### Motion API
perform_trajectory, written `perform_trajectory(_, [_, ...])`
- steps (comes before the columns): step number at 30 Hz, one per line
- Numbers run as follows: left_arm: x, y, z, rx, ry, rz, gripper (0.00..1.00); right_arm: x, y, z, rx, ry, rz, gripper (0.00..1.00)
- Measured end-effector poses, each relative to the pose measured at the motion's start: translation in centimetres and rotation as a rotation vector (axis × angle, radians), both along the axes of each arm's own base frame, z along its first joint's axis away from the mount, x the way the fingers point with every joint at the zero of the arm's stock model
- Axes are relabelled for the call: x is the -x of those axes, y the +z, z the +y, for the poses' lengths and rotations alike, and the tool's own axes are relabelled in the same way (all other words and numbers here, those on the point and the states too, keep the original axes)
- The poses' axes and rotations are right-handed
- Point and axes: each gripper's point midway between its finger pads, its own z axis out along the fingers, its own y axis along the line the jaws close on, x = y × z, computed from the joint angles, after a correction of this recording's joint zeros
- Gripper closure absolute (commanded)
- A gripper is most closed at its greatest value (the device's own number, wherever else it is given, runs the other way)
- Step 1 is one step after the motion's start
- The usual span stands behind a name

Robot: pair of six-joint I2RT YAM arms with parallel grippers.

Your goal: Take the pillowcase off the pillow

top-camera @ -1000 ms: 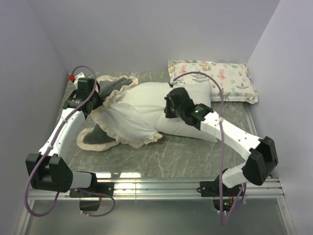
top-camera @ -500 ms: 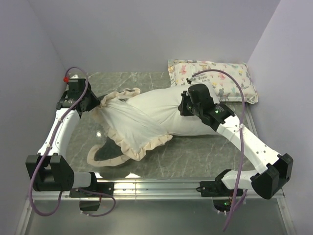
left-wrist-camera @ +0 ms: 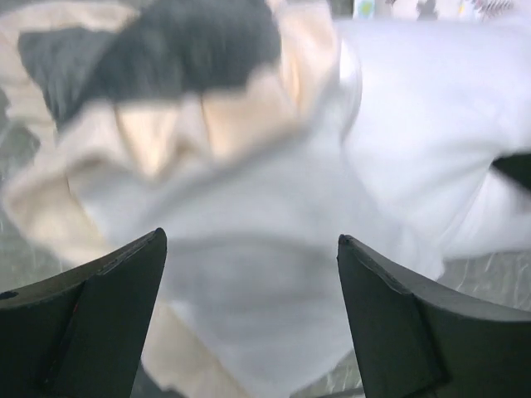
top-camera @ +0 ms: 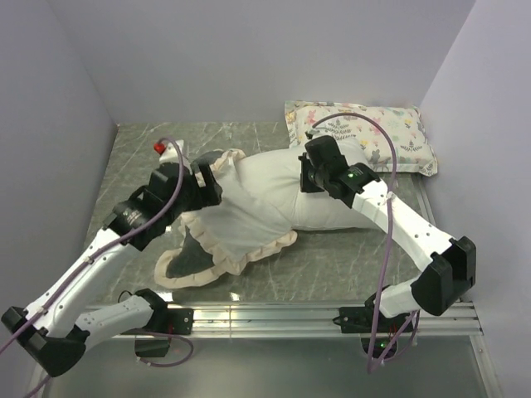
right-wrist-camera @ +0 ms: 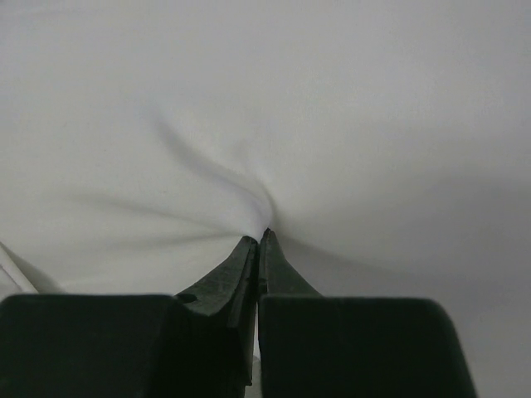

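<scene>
The white pillow [top-camera: 278, 178] lies across the middle of the table, its lower left part still inside the pillowcase [top-camera: 236, 228]. The pillowcase shows its cream-white face and ruffled edging, with dark grey plush spilling out at the front left. My left gripper [top-camera: 211, 178] hovers open over the pillowcase's upper left edge; in the left wrist view its fingers [left-wrist-camera: 99, 319] stand wide apart above the pillowcase [left-wrist-camera: 249, 191], with nothing between them. My right gripper [top-camera: 309, 178] is shut, pinching a puckered fold of the pillow [right-wrist-camera: 265, 124] at its tips [right-wrist-camera: 264, 235].
A small pastel animal-print pillow [top-camera: 365, 133] lies at the back right against the wall. Lilac walls close in the left, back and right. A metal rail [top-camera: 274, 315] runs along the near edge with both arm bases on it.
My left gripper has opened and let go of the pillowcase while swinging from the far left corner rightwards over it. The pillowcase has slumped flatter. The right gripper keeps its pinch and shifted slightly.
</scene>
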Motion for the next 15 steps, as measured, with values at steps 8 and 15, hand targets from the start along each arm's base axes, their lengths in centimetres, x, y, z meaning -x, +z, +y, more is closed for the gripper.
perform_trajectory(8, [6.5,-5.8,-2.8,-0.108,-0.129,0.145,0.01,-2.1,2.0,0.6,-0.006,-0.003,-0.024,1.00])
perform_trajectory(15, [6.4,-8.4,-2.1,-0.211,-0.071,0.213,0.50,-1.9,1.5,0.5,-0.003,0.013,0.005,0.68])
